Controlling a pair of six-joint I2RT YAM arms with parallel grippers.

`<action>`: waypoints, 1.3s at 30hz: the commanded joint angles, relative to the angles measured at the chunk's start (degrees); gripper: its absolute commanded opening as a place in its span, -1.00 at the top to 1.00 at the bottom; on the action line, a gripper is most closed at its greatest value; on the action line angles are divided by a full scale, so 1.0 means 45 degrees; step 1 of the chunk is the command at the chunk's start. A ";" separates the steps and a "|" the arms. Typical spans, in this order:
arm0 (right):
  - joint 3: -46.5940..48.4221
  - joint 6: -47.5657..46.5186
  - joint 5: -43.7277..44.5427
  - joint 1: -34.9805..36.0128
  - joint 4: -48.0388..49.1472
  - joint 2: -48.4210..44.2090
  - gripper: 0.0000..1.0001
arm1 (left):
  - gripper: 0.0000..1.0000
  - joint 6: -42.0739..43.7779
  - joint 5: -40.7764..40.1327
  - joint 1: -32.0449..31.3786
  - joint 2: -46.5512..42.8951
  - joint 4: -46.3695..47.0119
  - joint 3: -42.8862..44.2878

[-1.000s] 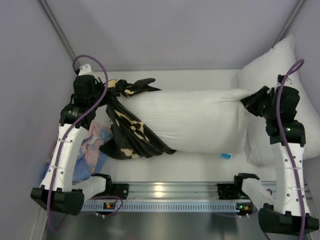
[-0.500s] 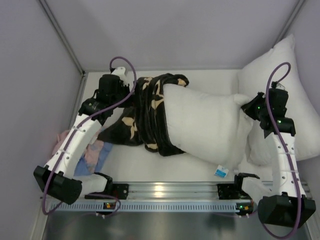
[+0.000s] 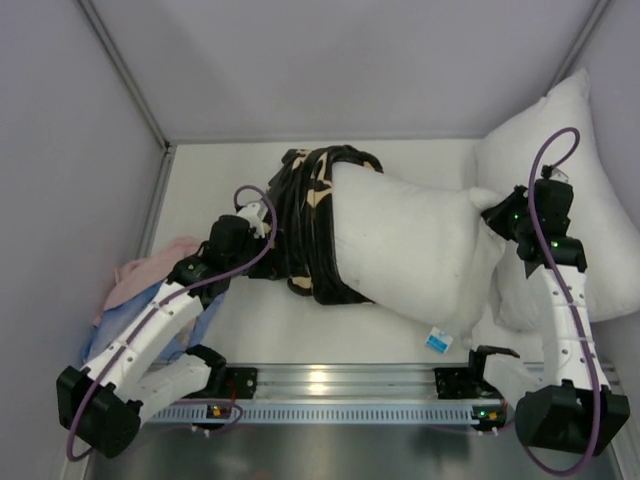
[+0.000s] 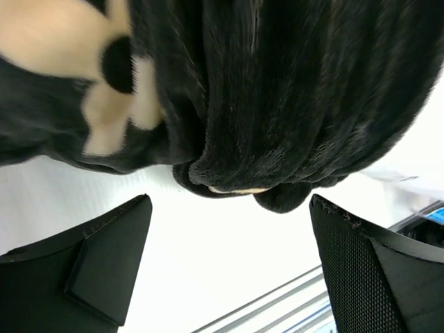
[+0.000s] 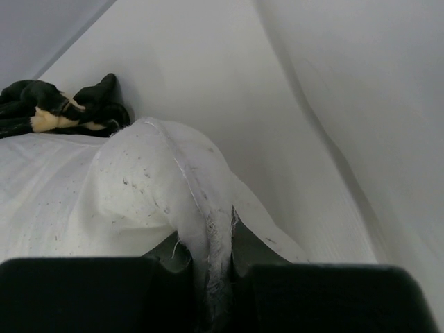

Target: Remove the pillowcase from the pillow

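The white pillow (image 3: 420, 250) lies across the table, its label tag (image 3: 437, 342) at the near edge. The black pillowcase (image 3: 310, 220) with tan flowers is bunched in folds around the pillow's left end. My left gripper (image 3: 262, 238) is open just beside those folds. In the left wrist view the plush pillowcase (image 4: 277, 90) hangs just beyond my left gripper (image 4: 230, 208), and only white table shows between the fingers. My right gripper (image 3: 497, 218) is shut on the pillow's right corner. The right wrist view shows that corner (image 5: 159, 180) pinched in my right gripper (image 5: 215, 277).
A second plain white pillow (image 3: 580, 170) leans in the back right corner, behind my right arm. Pink and light-blue cloths (image 3: 140, 285) lie at the left under my left arm. Grey walls close in the back and sides. A metal rail (image 3: 330, 385) runs along the near edge.
My left gripper let go of the pillowcase, opened wide and moved lower, toward the near side and slightly right. The pillowcase now sits bunched on the pillow's left end. The pillow has turned slightly.
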 commanded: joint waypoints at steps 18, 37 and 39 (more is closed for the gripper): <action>0.0962 0.0521 -0.1502 -0.0139 0.1317 -0.1420 1.00 | 1.00 -0.0253 -0.4028 -0.1117 0.2745 0.4711 -0.0409; 0.1353 0.0619 -0.0488 -0.0647 0.1843 0.0141 1.00 | 1.00 0.1661 -1.0771 -0.1117 -0.4718 -0.4839 0.8166; 0.1644 0.0561 -0.0273 -0.0724 0.1844 0.0453 1.00 | 1.00 0.1661 -1.1004 -0.1117 -0.5051 -0.5311 0.8402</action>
